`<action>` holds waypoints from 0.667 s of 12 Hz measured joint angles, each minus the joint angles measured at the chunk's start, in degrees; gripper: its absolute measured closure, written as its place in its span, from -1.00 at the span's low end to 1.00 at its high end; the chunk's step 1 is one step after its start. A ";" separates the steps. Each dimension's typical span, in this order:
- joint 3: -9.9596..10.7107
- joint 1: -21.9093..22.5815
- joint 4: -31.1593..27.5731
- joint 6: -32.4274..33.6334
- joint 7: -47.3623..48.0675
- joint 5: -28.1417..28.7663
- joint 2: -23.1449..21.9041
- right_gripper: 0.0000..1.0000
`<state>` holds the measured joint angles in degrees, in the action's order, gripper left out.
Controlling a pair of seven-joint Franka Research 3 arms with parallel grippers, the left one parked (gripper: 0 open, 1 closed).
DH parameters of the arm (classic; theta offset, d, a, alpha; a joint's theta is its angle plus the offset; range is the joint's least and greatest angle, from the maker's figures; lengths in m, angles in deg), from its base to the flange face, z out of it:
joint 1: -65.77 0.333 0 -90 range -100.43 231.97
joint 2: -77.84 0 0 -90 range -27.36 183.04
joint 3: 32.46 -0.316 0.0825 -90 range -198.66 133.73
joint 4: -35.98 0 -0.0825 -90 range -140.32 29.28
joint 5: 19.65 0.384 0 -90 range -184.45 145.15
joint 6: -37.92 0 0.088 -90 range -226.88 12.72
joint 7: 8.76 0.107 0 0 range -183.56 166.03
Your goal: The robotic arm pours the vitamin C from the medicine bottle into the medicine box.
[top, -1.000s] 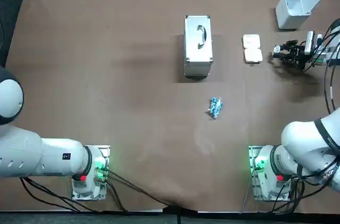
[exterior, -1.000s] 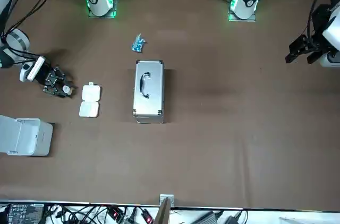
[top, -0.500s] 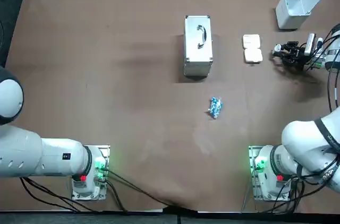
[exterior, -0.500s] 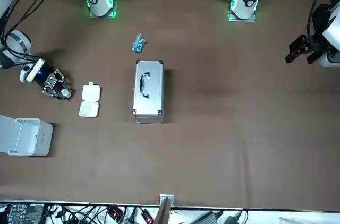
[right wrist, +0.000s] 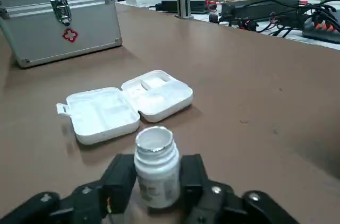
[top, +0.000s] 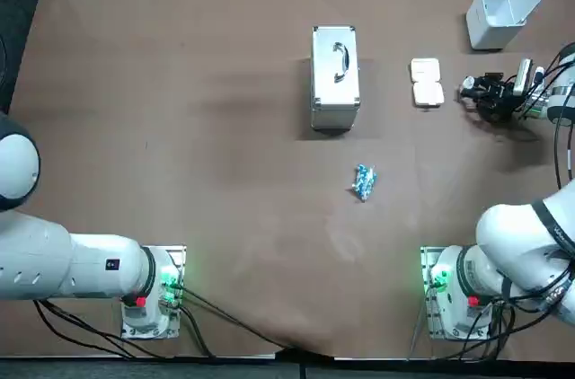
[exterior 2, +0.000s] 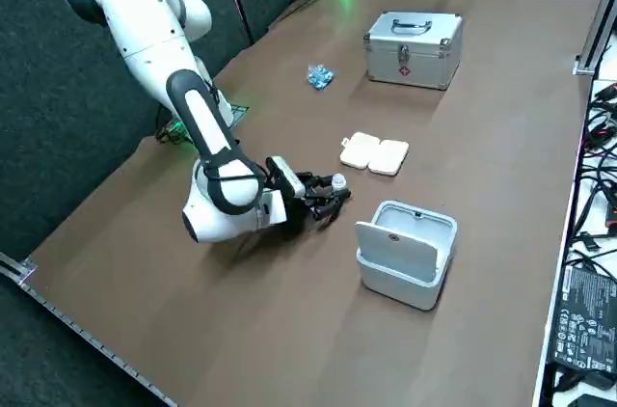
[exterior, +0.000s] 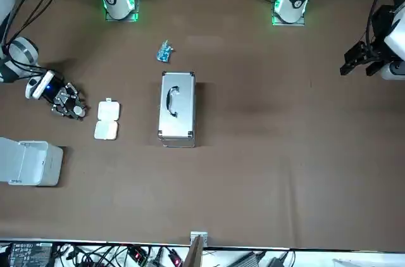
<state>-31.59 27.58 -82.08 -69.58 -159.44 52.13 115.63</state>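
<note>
Right gripper (right wrist: 157, 177) pinching small white labelled medicine bottle (right wrist: 154, 152), near open white compartmented medicine box (right wrist: 125, 105)

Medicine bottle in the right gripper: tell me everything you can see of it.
The small white plastic medicine bottle stands upright, clamped at its body between the right gripper's black fingers. It has a printed label, a narrower neck and a pale grey top with no cap; whether it is unsealed is unclear. It is just short of the open white medicine box, not touching it. Whether its base rests on the brown table is hidden.
</note>
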 joint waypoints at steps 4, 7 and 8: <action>0.00 -0.01 0.03 0.00 0.13 0.00 0.01 -0.20; 0.00 -0.02 0.27 0.00 0.22 0.00 0.01 -0.78; 0.00 -0.03 0.46 0.00 0.24 0.00 0.00 -0.97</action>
<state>-31.59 27.55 -81.62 -69.58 -159.21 52.13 115.64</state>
